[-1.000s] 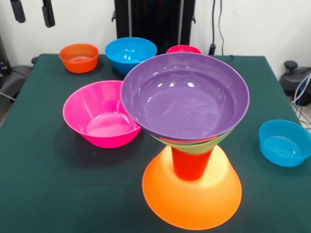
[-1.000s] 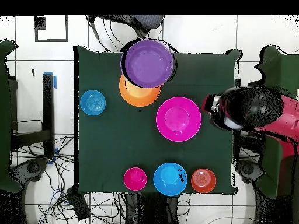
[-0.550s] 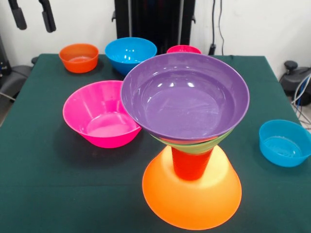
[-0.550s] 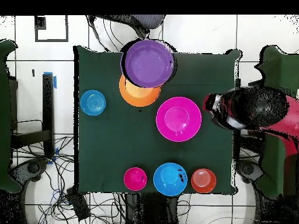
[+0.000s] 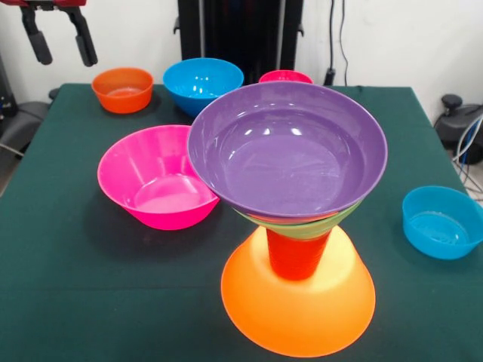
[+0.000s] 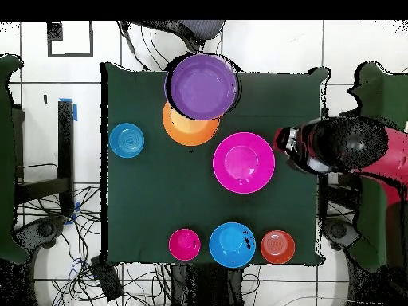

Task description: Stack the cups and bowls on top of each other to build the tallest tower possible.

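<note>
The tower stands at the near right of the front view. Its base is the large orange bowl (image 5: 298,313) (image 6: 180,132), rim down. On that stands the orange-red cup (image 5: 296,255), then a green bowl (image 5: 306,228), whose edge alone shows. The purple bowl (image 5: 287,151) (image 6: 202,86) sits on top, mouth up. The large pink bowl (image 5: 155,179) (image 6: 244,162) rests on the cloth beside the tower. My gripper (image 5: 60,44) hangs open and empty at the top left corner, above the table's edge. Overhead, the arm (image 6: 339,147) reaches in next to the pink bowl.
On the green cloth (image 5: 60,286) lie a small orange bowl (image 5: 122,89) (image 6: 277,247), a mid blue bowl (image 5: 202,83) (image 6: 232,244) and a small red bowl (image 5: 285,76) (image 6: 185,244) at the far side. A small blue bowl (image 5: 441,221) (image 6: 127,139) sits at the right edge.
My gripper has come lower into the front view and shifted right. Overhead, the arm has stayed beside the pink bowl. No bowl has moved.
</note>
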You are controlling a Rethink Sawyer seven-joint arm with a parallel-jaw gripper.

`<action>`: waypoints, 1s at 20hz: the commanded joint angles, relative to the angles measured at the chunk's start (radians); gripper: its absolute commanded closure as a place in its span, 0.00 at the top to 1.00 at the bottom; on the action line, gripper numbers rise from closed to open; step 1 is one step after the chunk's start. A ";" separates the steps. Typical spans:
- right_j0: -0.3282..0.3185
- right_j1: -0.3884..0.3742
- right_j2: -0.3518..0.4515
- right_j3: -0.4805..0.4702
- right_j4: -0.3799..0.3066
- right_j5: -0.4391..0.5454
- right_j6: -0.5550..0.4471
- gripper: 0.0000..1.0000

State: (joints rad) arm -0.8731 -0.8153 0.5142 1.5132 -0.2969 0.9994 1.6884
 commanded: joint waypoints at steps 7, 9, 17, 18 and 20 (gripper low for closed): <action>-0.011 0.065 0.121 0.006 -0.090 0.107 -0.324 1.00; -0.016 0.075 0.124 0.006 -0.095 0.100 -0.316 1.00; -0.028 0.087 0.136 0.060 -0.150 0.032 -0.303 1.00; -0.021 0.091 0.131 0.056 -0.162 0.029 -0.292 1.00; -0.014 0.099 0.130 0.046 -0.170 0.036 -0.277 1.00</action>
State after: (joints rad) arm -0.9116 -0.8020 0.6055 1.5113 -0.3707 1.0158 1.6884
